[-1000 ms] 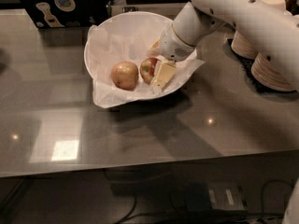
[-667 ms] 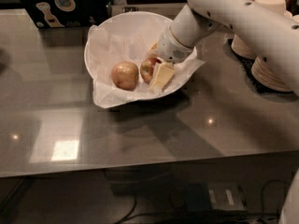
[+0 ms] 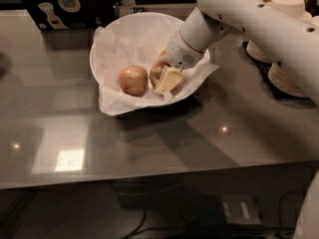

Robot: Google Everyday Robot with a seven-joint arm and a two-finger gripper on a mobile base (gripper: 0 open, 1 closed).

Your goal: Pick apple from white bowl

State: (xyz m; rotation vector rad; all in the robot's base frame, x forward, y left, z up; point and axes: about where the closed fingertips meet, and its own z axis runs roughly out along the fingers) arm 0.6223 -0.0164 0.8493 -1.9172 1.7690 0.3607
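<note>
The white bowl [image 3: 124, 34], lined with crinkled white paper, stands at the back middle of the grey table. Two apples lie in it side by side. The paler yellowish-tan apple [image 3: 133, 80] is on the left. The redder apple [image 3: 156, 72] is on the right, partly hidden behind my gripper. My gripper [image 3: 163, 81] reaches down into the bowl from the upper right and sits right at the red apple, touching its right side. The white arm [image 3: 249, 19] runs off to the right.
Stacks of beige paper plates [image 3: 291, 76] stand at the right, close under the arm, with another stack [image 3: 289, 6] behind. A dark box with stickers [image 3: 65, 4] stands at the back left. The table's front edge [image 3: 149, 180] runs across below.
The gripper and arm have shifted slightly to the left inside the bowl. Both apples lie where they were.
</note>
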